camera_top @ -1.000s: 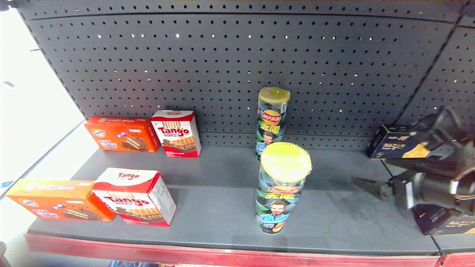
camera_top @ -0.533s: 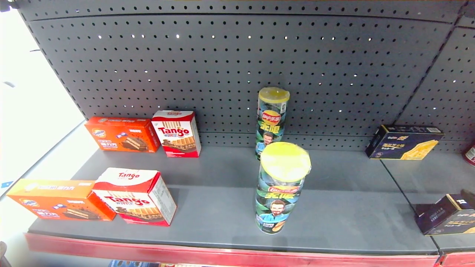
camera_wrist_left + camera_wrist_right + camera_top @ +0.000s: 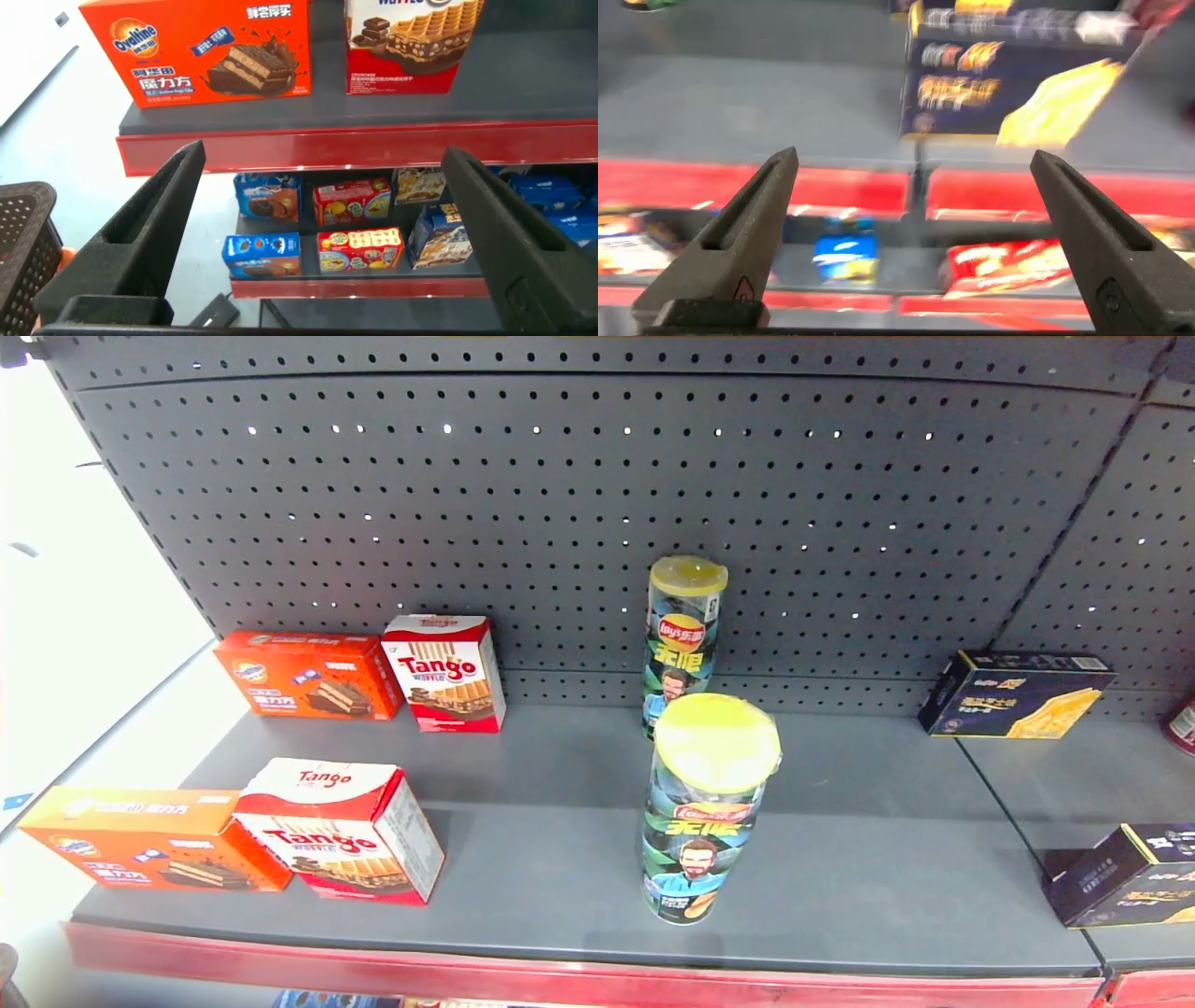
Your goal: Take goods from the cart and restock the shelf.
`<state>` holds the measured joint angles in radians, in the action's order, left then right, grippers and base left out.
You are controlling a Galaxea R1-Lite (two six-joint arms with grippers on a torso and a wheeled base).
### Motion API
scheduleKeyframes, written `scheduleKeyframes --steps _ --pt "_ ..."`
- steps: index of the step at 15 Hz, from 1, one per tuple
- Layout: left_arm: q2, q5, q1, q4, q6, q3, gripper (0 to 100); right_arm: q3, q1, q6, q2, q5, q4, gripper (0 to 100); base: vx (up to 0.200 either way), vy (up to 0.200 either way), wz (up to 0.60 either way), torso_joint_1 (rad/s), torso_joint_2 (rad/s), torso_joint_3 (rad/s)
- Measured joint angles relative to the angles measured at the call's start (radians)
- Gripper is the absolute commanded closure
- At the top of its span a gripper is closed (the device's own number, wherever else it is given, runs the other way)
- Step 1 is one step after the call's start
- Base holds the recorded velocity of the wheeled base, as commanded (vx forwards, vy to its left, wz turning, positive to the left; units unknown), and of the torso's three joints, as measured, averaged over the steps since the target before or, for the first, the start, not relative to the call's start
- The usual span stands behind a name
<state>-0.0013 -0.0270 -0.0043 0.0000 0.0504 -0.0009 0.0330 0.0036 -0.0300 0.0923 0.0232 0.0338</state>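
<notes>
Head view: the shelf (image 3: 887,859) carries an upright chip can (image 3: 709,803) near its front middle.

Left wrist view: the left gripper (image 3: 322,154) is wide and empty, low before the shelf's red lip. A dark basket (image 3: 19,243) is close by, so this arm is likely nearer.

Right wrist view: the right gripper (image 3: 915,157) is wide and empty, facing a dark box (image 3: 1008,84).

Head camera down onto shelf (image 3: 887,859), wrist cameras low, facing its red edge (image 3: 374,145).
</notes>
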Motion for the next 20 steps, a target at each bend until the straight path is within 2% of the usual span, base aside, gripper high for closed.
scheduleKeyframes --steps 1,5,8,13,20 --pt "0.000 0.000 0.000 0.000 0.000 0.000 0 -0.017 -0.002 0.005 -0.030 -0.025 -0.027 0 0.000 0.000 0.00 0.000 0.00 0.000" --pt "0.000 -0.008 0.000 0.000 0.001 -0.001 0 -0.030 -0.005 0.027 -0.081 -0.013 -0.031 0 0.000 0.000 0.00 0.000 0.00 0.000" --pt "0.000 -0.039 0.000 0.000 0.024 0.000 0 -0.032 -0.004 0.027 -0.090 -0.014 -0.032 0 -0.067 0.000 0.00 -0.001 0.00 0.001" --pt "0.000 -0.037 0.000 0.000 0.008 0.001 0 -0.033 -0.004 0.028 -0.092 -0.014 -0.030 0 -0.040 0.000 0.00 0.001 0.00 0.002" --pt "0.000 -0.036 0.000 0.000 0.006 0.001 0 -0.033 -0.004 0.027 -0.092 -0.014 -0.030 0 0.000 0.000 0.00 0.000 0.00 0.000"
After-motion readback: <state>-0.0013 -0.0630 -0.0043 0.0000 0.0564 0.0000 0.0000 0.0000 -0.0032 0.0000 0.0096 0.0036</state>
